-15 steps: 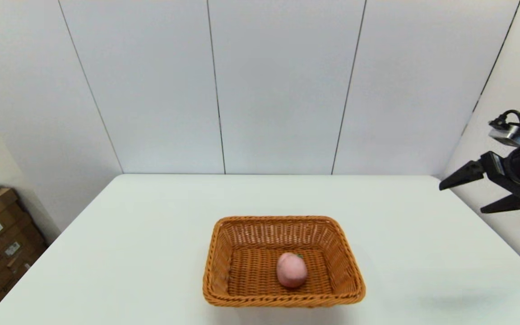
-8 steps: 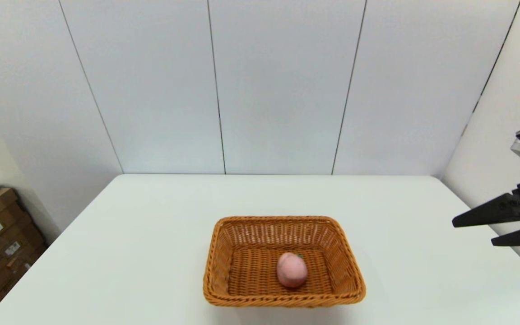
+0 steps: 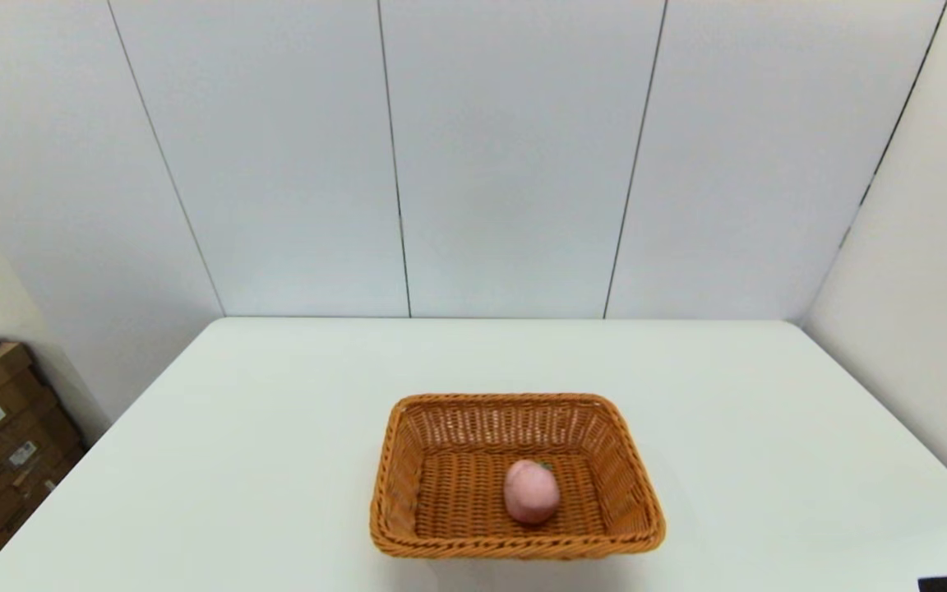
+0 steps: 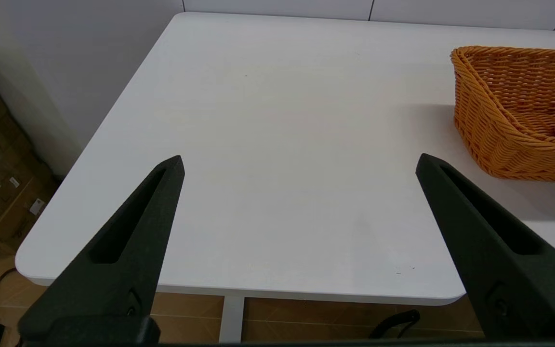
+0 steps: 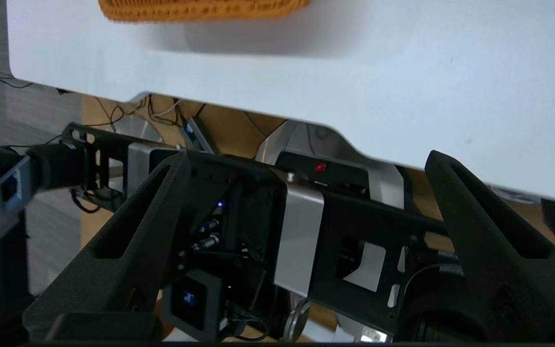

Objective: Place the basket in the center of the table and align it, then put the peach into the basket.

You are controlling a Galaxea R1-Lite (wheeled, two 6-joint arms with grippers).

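Wicker, orange-brown and tidy: the basket [image 3: 516, 477] sits square on the white tabletop [image 3: 276, 411], about midway between its left and right edges and towards the near side, and the peach [image 3: 531, 492] rests on its woven floor, a touch right of centre. By my read both halves of the job look done. Left tool [image 4: 299, 164] hangs off the tabletop's near left corner, fingers spread wide, gripping nothing, with the basket's side wall well off to one side of it. Right tool [image 5: 306, 159] is wide open and empty as well, moving well above tabletop height by the near edge, looking at the robot's own frame under the tabletop. Risks now? Slim, I'd say. A careless sweep by either arm near that front edge could clip the braided rim and knock the basket out of line. The peach is round, so a jolt might roll it against a wall.
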